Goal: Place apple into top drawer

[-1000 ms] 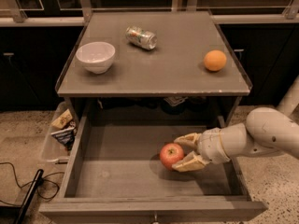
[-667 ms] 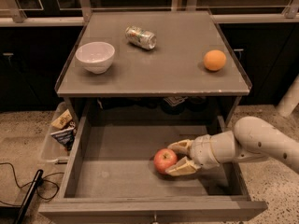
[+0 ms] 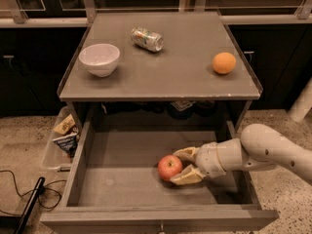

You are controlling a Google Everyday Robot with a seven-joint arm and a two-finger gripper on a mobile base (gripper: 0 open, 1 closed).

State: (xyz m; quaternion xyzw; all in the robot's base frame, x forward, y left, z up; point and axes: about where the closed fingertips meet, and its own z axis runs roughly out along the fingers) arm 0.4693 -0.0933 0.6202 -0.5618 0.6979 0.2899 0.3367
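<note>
Inside the open top drawer [image 3: 122,189], right of its middle, the one apple [image 3: 168,166] sits down at the floor, between the two opening tan fingers [image 3: 186,153] of the single gripper [image 3: 176,167], which reaches in from the right. On the cabinet top [image 3: 170,77] above lie three things: one white bowl [image 3: 99,58] at left, one crushed can [image 3: 146,38] on its side at the far middle, and one orange [image 3: 224,62] at right.
</note>
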